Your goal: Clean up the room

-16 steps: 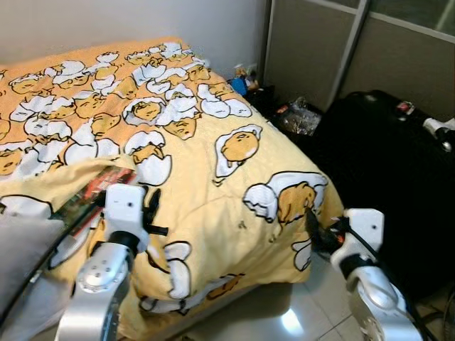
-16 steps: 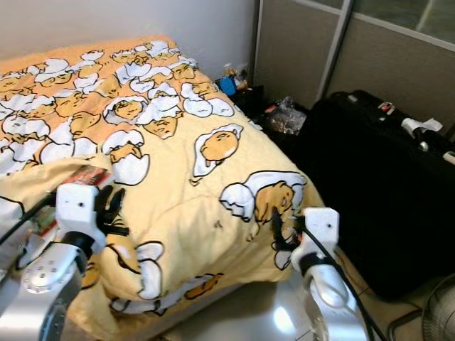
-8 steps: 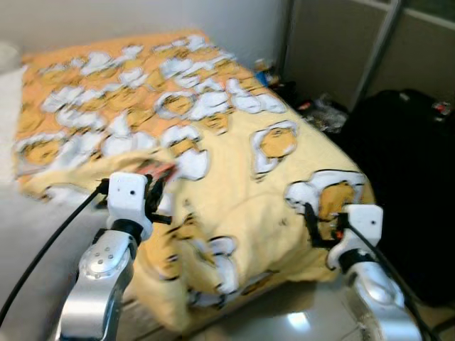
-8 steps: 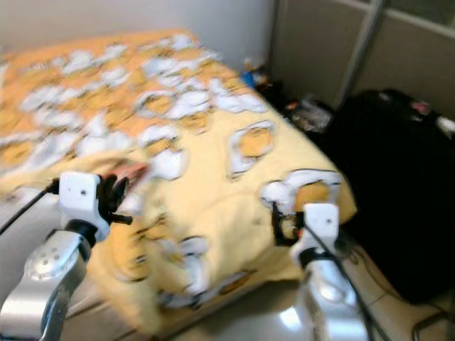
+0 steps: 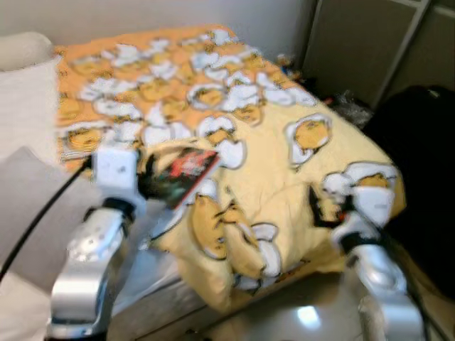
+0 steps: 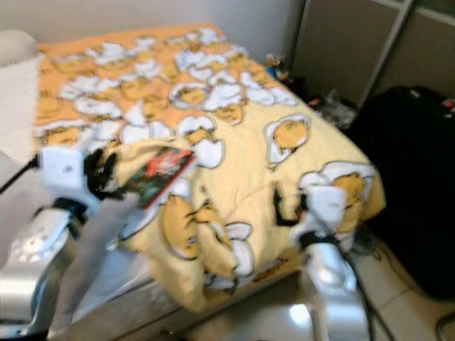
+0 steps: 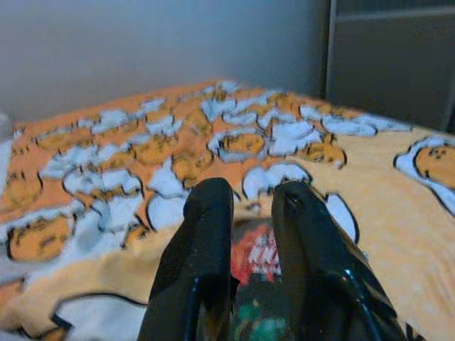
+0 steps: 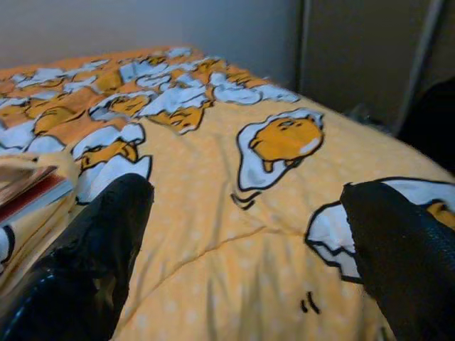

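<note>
Blanket [image 5: 270, 163] rumpled over bed; black suitcase [image 5: 419, 142] beside; grey wall [image 5: 142, 14] behind.

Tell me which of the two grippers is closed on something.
Neither: the left gripper's fingers hold nothing, with a red and green book and the folded yellow blanket beyond them. The right gripper is spread wide over the blanket, holding nothing.

1. Ahead of you the bed [image 5: 142, 284] runs back to the wall, with the blanket [image 5: 270, 163] spread over it.
2. A book [image 5: 183, 172] lies on the blanket's bunched near-left edge, at your left gripper [image 5: 149, 181].
3. The pillow [image 5: 25, 99] sits far left.
4. Your right gripper [image 5: 320, 206] is at the blanket's near-right corner.
5. The suitcase [image 5: 419, 170] stands right of the bed.
</note>
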